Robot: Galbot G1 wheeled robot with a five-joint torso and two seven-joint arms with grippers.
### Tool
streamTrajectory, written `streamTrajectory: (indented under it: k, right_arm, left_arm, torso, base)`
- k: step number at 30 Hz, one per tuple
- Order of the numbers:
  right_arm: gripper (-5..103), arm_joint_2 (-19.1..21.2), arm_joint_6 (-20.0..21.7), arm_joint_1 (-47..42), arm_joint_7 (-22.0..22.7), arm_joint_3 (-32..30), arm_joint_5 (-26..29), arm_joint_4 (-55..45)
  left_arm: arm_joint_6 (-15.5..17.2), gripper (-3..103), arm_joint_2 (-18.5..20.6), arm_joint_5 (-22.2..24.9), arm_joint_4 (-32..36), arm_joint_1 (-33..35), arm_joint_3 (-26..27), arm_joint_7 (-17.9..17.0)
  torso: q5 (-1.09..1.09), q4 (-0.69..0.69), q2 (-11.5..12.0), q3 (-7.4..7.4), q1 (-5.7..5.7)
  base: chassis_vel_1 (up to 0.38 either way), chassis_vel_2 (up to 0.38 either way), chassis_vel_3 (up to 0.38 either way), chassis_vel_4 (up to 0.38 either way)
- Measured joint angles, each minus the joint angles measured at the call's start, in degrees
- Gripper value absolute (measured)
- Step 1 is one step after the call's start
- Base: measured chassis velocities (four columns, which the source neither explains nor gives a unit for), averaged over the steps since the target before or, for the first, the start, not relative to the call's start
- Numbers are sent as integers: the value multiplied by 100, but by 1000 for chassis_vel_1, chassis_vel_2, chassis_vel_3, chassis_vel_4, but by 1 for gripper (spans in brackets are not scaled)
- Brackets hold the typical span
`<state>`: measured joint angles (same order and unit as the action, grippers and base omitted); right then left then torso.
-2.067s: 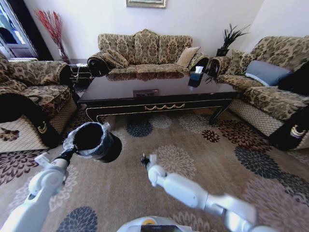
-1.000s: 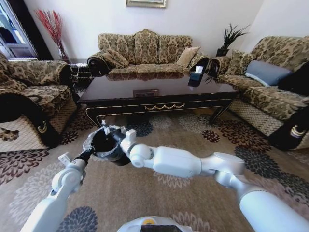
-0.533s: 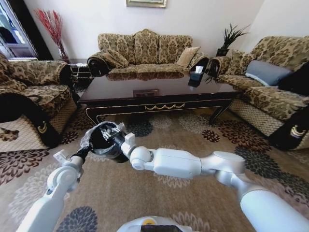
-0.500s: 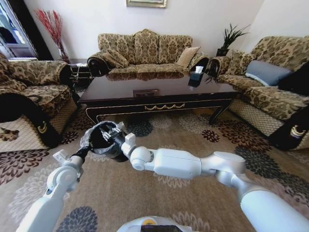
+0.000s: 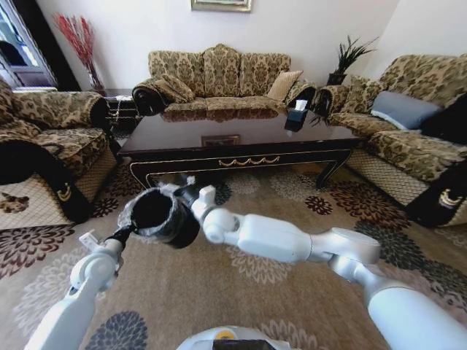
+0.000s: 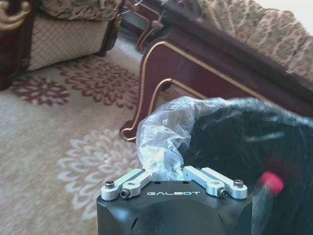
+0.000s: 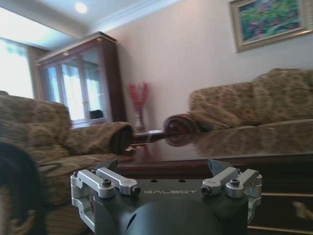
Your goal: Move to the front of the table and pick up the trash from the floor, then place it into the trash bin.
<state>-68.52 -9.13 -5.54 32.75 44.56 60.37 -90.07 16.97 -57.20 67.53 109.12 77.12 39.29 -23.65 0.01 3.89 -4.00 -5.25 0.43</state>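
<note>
The left gripper (image 6: 173,172) is clamped on the bin (image 5: 157,216) liner's rim, holding it aloft before the bench (image 5: 233,138). The right gripper (image 5: 186,191) stands apart at its far edge. Bin judged light; liner thin, slippery.

The left gripper (image 6: 168,172) has its jaws closed on the crinkly bag rim of the trash bin (image 6: 234,147), above the floor (image 6: 58,142), near the table (image 6: 195,73) leg.

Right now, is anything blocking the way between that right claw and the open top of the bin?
Nothing visible does. The right gripper, jaws open and empty, sits beside the far rim of the trash bin, which the left gripper holds up by its plastic liner.
</note>
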Motion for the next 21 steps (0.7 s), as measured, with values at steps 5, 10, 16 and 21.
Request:
streamTrajectory:
  k: [5, 10, 16, 21]
  right_arm:
    - [100, 829, 319, -789, 328, -918, -45, -80]
    - [100, 1243, 330, -1994, 41, -2031, -458, -180]
    - [100, 1283, 151, -2980, -181, -3162, -1029, -226]
    - [100, 1407, 51, -3564, -410, -3836, -1313, -364]
  left_arm:
    - [-69, 3, -70, -299, -467, -10, -424, -74]
    - [-147, 3, -28, -471, -848, -126, -656, -76]
    - [-153, 3, -129, -481, -1159, -332, -673, -81]
    - [-154, 3, -137, -524, -1527, -525, -685, -64]
  torso:
    - [0, 4, 0, -1, 0]
    - [4, 5, 0, 0, 0]
    - [0, 2, 0, 0, 0]
    - [-1, 2, 0, 1, 0]
  base:
    - [0, 0, 0, 0]
    - [0, 0, 0, 0]
    - [0, 0, 0, 0]
    - [0, 0, 0, 0]
